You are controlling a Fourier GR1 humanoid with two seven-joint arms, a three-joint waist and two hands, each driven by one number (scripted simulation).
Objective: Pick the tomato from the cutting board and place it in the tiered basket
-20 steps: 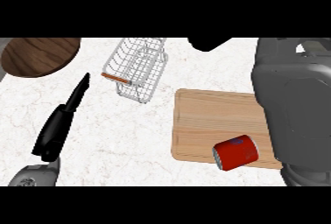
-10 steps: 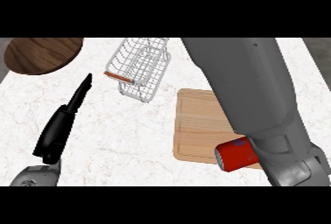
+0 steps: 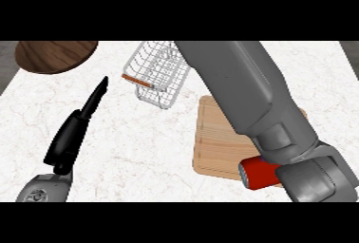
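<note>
At left, released left hand, fingers straight, over open counter. Right hand out of view; only its forearm across the cutting board. At board's near edge, half hidden by that forearm, the tomato; tiered basket well beyond.

My right arm hides much of the cutting board and part of the red thing on it. My right hand is out of sight past the top.
</note>
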